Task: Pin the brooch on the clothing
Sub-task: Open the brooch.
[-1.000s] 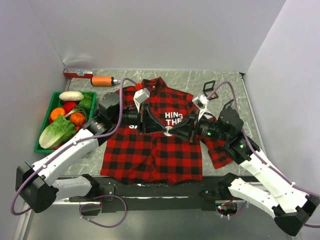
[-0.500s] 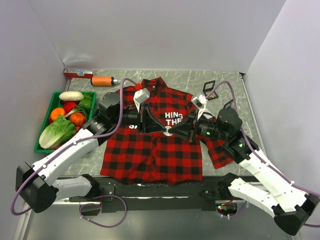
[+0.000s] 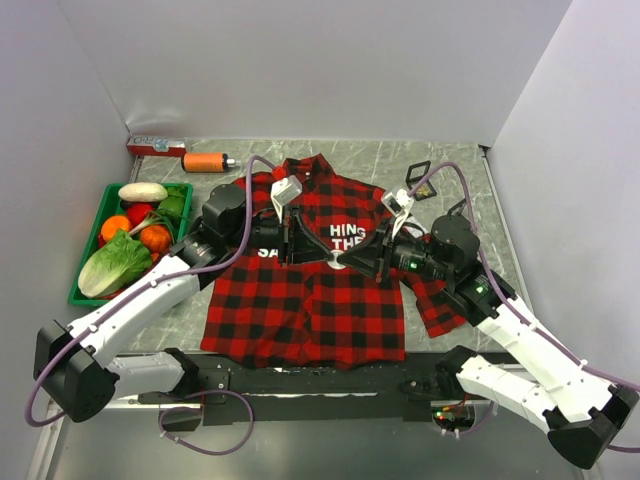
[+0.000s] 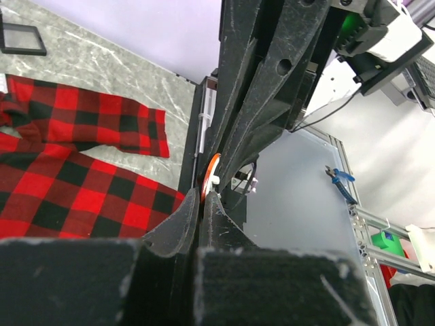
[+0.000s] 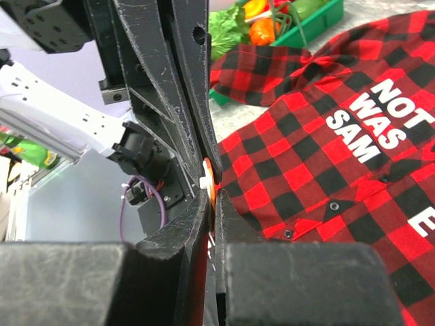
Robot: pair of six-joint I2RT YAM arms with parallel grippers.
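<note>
My right gripper is finishing its squeeze: the fingers that were standing apart a second ago are now clamping on the brooch, and the arm is sitting slightly nearer 9 o'clock than before. My left gripper, reaching in from 9 o'clock, is pressed fully together right at the brooch's rim, though I cannot tell whether it is actually nipping it. The brooch is hanging between the two tips, just at 6 o'clock of the white lettering on the shirt. I am judging that both hands are now setting up to work the pin. The brooch is showing edge-on to my wrist views and as a round pale disc from above, its white clasp is showing at the side, and whether it is touching cloth is unclear.
</note>
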